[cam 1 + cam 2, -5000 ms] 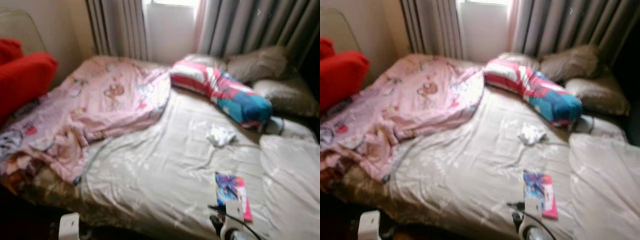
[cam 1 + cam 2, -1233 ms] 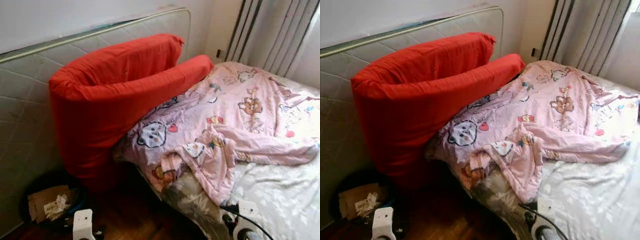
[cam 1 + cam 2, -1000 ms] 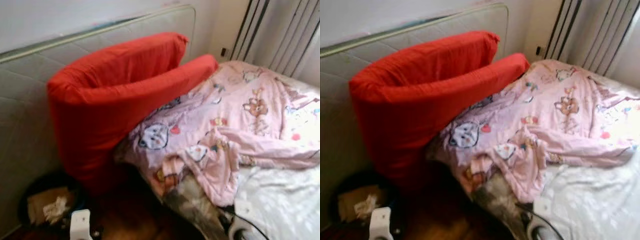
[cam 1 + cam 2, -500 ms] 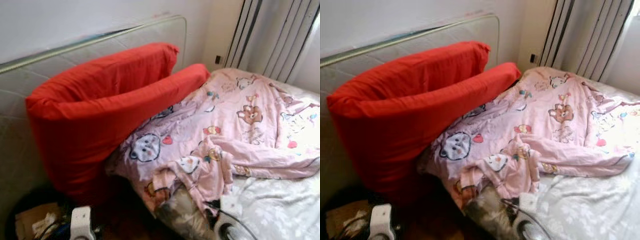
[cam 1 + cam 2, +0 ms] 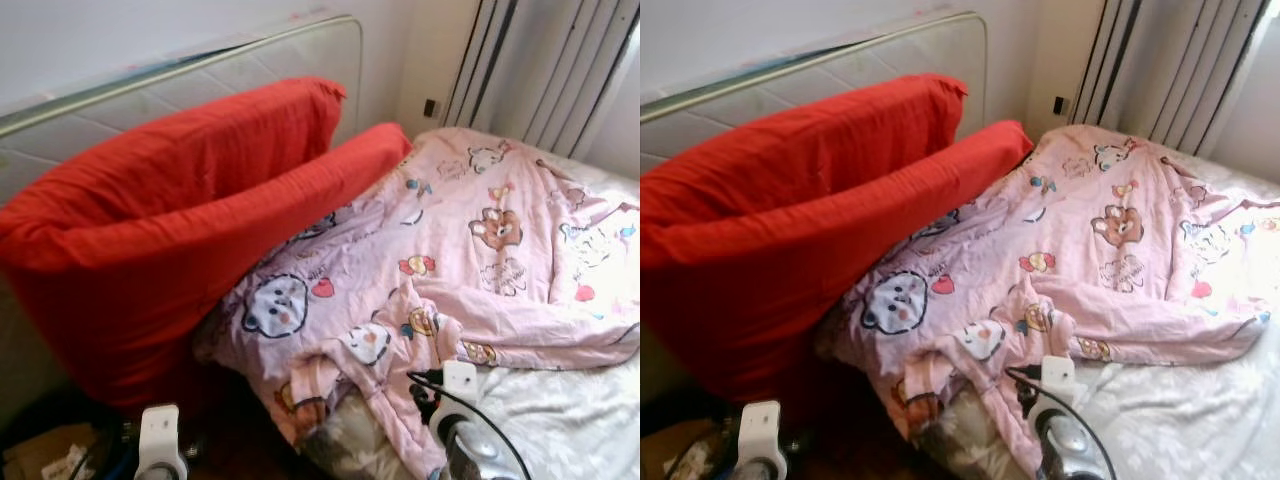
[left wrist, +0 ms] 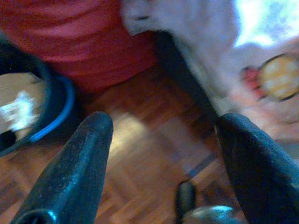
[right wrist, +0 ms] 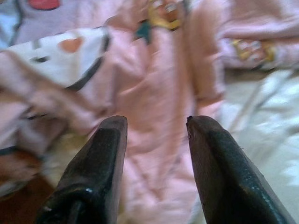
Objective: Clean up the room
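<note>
**Robot draws in over rumpled pink blanket at bedside**

The right arm has come up and forward since half a second ago, its wrist now over the hanging edge of the pink cartoon-print blanket (image 5: 470, 250), and the head camera has closed in on the bed. The blanket lies crumpled across the near corner of the bed, spilling over the white sheet (image 5: 560, 410) and drooping toward the floor. Beside it a large red cushion (image 5: 170, 230), folded on itself, leans against a quilted mattress (image 5: 250, 70) stood on edge along the wall, its lower fold resting on the blanket. The right gripper (image 7: 156, 128) hovers just above a pink fold, its fingers parted and empty. The left gripper (image 6: 163, 135) hangs low over the wooden parquet floor (image 6: 140, 158), its fingers spread wide with nothing between them; near it sits a dark bin with a blue rim (image 6: 58, 107) holding cardboard and crumpled paper. Grey curtains (image 5: 540, 70) hang behind the bed, beside a wall socket (image 5: 429, 107)
</note>
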Tool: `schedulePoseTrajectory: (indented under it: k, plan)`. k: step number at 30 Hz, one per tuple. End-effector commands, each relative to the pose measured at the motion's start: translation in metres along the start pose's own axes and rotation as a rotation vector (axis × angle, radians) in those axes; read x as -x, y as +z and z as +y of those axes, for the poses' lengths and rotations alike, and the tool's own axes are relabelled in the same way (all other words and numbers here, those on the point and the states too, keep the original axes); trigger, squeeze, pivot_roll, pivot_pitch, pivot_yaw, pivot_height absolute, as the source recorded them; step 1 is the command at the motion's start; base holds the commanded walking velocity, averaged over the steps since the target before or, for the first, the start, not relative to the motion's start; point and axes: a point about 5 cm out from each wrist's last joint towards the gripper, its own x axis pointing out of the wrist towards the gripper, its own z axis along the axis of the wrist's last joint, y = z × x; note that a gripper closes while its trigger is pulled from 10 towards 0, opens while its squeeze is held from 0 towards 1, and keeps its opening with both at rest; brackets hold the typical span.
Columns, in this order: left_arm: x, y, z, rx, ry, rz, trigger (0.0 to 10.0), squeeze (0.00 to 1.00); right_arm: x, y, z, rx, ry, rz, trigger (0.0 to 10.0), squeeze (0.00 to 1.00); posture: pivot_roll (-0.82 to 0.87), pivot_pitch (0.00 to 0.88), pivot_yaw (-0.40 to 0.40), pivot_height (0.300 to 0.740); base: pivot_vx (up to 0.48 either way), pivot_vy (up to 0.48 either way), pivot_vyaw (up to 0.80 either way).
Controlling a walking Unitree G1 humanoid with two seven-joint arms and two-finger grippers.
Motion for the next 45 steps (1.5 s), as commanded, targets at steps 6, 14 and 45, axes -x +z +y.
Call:
schedulePoseTrajectory:
  k: [6,14,45]
  plan:
    - [-0.003,0.025,0.004,0.023,0.031,-0.149,10.0,0.0,-0.007,0.037,0.015,0.02,0.074,-0.165,10.0,0.0,0.08,0.053,-0.003,0.74,0.0,0.0,0.0]
    - [-0.003,0.076,-0.006,0.045,0.002,-0.43,10.0,0.0,-0.006,0.056,0.04,0.078,0.18,-0.306,10.0,0.0,0.07,0.082,-0.027,0.74,0.0,0.0,0.0]
    - [0.002,0.063,-0.01,0.01,-0.011,-0.43,10.0,0.0,-0.005,0.029,0.043,0.076,0.17,-0.167,10.0,0.0,0.1,0.137,-0.026,0.678,0.0,0.0,0.0]
